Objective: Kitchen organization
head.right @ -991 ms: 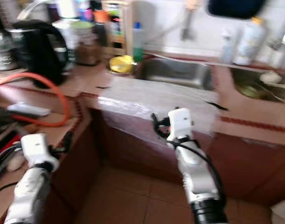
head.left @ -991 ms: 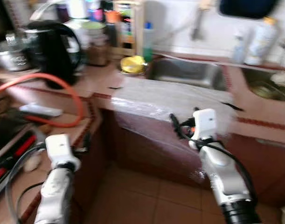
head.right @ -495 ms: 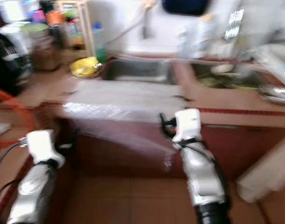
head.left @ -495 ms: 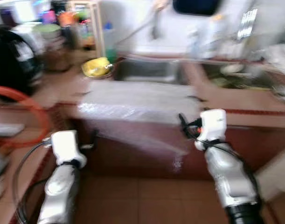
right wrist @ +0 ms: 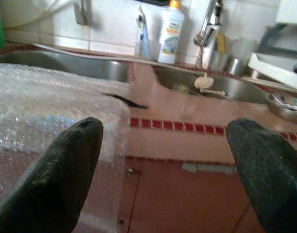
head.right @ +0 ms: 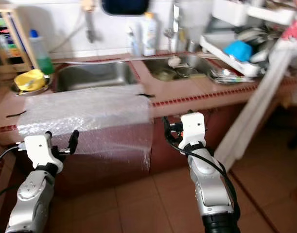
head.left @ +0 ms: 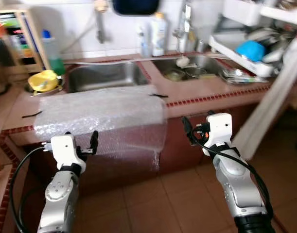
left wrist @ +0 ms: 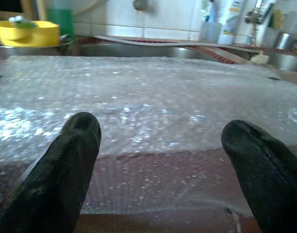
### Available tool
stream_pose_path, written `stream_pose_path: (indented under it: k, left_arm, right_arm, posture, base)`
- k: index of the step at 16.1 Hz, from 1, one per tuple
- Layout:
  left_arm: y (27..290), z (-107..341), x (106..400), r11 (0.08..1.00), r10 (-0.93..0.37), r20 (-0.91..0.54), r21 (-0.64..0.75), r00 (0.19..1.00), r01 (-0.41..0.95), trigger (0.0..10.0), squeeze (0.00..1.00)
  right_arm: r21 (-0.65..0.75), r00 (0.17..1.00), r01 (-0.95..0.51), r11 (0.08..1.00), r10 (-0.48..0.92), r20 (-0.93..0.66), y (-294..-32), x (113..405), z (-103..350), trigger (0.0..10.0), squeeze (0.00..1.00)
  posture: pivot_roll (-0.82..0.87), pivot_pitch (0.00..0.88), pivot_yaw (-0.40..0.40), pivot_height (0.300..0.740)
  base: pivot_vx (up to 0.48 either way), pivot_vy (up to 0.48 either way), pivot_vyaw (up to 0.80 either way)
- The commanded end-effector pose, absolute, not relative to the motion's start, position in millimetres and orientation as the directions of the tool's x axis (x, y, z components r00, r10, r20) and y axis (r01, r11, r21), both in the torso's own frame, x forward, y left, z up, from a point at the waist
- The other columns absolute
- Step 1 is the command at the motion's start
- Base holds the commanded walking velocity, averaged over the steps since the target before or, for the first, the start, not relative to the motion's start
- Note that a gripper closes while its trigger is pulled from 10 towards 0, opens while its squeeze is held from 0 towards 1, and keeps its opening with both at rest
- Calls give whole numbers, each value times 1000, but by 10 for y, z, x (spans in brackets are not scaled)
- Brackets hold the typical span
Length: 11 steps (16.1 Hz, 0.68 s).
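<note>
While both my left gripper (head.left: 80,145) and right gripper (head.left: 197,130) hang wide open, empty, before the counter (head.left: 206,92), its draped bubble wrap (head.left: 102,109) could snag and slide off.

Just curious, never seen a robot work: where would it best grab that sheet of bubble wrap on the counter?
Probably the flap of the bubble wrap hanging over the counter front. It droops free, so the open left gripper could pinch it from the front.
</note>
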<state>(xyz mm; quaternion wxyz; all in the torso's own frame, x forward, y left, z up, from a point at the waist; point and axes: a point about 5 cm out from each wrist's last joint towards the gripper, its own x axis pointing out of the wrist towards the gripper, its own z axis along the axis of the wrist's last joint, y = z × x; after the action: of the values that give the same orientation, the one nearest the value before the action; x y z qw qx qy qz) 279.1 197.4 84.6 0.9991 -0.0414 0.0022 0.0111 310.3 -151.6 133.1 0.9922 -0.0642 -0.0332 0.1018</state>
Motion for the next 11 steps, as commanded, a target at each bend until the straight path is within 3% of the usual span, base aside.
stream_pose_path:
  k: [1,3,7,11]
  left_arm:
    - [1933,887,2811,997,18,10,-79,1000,-17,10000,0]
    - [1929,896,2810,997,20,17,-79,1000,-19,10000,0]
    - [1932,892,2809,998,31,15,-61,999,-30,10000,0]
    - [1875,900,2810,994,-11,20,-108,1000,13,10000,0]
  right_arm:
    - [-159,974,-201,966,215,71,-1531,3110,1386,10000,0]
    - [-168,971,-213,963,227,73,-1512,3106,1386,10000,0]
    - [-165,969,-218,962,233,78,-1485,3104,1385,10000,0]
    - [-158,970,-216,964,230,82,-1485,3127,1396,10000,0]
  posture:
    - [-187,0,30,740]
    - [-187,0,30,740]
    - [-186,0,29,740]
    - [-190,0,27,740]
  base:
    - [0,0,0]
    - [0,0,0]
    - [0,0,775]
    - [0,0,0]
